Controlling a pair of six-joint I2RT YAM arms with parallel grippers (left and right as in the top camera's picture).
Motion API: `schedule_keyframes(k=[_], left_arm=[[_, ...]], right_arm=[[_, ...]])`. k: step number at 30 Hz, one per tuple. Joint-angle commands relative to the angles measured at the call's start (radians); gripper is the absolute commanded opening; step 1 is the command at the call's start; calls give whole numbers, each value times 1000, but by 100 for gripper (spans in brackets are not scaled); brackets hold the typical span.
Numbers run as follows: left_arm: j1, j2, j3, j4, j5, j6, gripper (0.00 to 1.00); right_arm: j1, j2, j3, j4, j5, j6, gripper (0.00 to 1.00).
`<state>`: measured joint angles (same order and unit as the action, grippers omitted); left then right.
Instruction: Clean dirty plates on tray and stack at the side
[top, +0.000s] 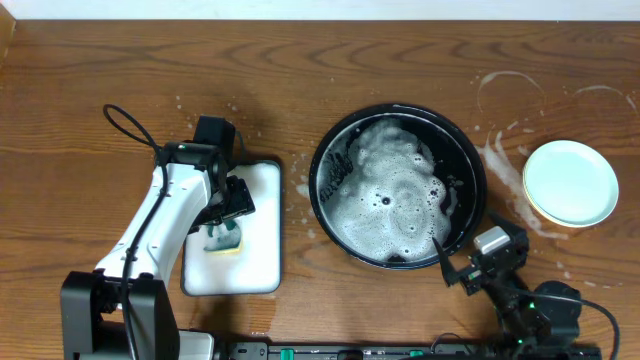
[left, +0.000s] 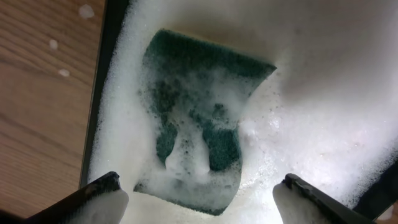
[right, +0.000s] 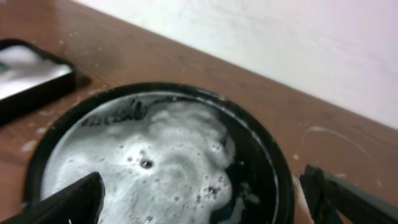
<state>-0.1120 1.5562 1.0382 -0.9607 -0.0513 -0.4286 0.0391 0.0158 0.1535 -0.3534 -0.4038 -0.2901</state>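
The black round tray (top: 330, 150) sits mid-table, full of white suds; it also shows in the right wrist view (right: 261, 143). Any plate in it is hidden by foam. A stack of plates, a pale mint-green plate (top: 570, 181) over a yellow rim, lies at the right. My left gripper (top: 222, 232) is open just above a sudsy green sponge (left: 199, 130) in the white sponge tray (top: 262, 215). My right gripper (top: 455, 268) is open and empty at the black tray's near right rim (right: 199, 205).
Soap streaks and water rings mark the wood between the black tray and the plate stack (top: 505, 165). The sponge tray's black rim (left: 102, 93) borders bare wood at its left. A black cable (top: 125, 125) loops behind the left arm.
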Motion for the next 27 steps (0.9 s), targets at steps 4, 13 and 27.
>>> schedule_keyframes(k=[4, 13, 27], left_arm=[[4, 0, 0, -2, -5, 2, 83], [4, 0, 0, -2, -5, 2, 83], [4, 0, 0, -2, -5, 2, 83]], right_arm=[[19, -11, -122, 264, 13, -11, 99], [34, -11, -148, 312, 18, -14, 99], [34, -11, -148, 312, 18, -14, 99]])
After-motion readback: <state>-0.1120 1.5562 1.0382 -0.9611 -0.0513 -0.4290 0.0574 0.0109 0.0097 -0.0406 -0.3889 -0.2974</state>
